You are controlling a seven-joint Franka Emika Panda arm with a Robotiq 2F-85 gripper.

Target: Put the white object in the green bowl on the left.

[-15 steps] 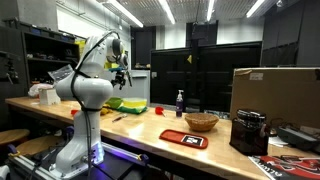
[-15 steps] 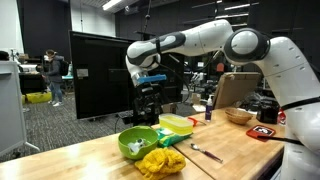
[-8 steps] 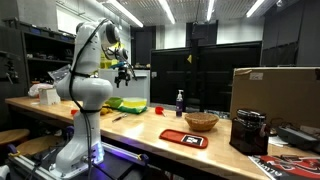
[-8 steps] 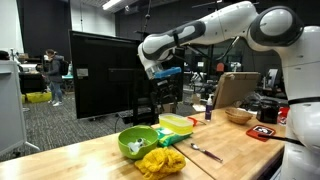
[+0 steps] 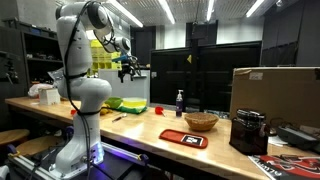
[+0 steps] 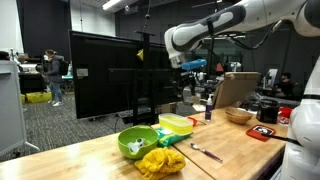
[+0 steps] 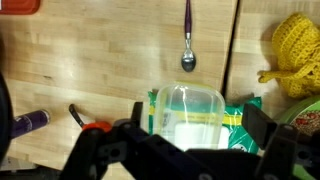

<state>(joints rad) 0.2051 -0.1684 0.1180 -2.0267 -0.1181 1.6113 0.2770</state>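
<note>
Looking straight down through the wrist view, finds the gripper (image 7: 185, 148) open: dark fingers (image 7: 105, 155) spread wide along the bottom edge, nothing held between them. Cannot settle that from either exterior view, too small there. Shows below it a clear container (image 7: 190, 110) on a green packet, a spoon (image 7: 187, 42) lying beyond with its bowl end nearest the container, a yellow knitted cloth (image 7: 296, 55) at the right border and a purple bottle (image 7: 30, 122) at the left. Catches only a green sliver under the cloth, too cut off to name.

Gives the green bowl (image 6: 137, 142) whole only in an exterior view: near the corner of the wooden table (image 6: 240, 160), cloth touching its front rim, container just behind and beside it. Hints at a pale patch inside the bowl, too small to call the white object with any certainty. Puts the gripper high above the table, over the container rather than the bowl.

Adds, in an exterior view, what the wrist view lacks: the arm's white base (image 5: 80, 150) by the table edge, a big cardboard box (image 5: 275, 95) and a black machine (image 5: 248, 130) at the far end. Places the woven bowl (image 5: 201, 122) in both exterior views, well apart from the green one.
</note>
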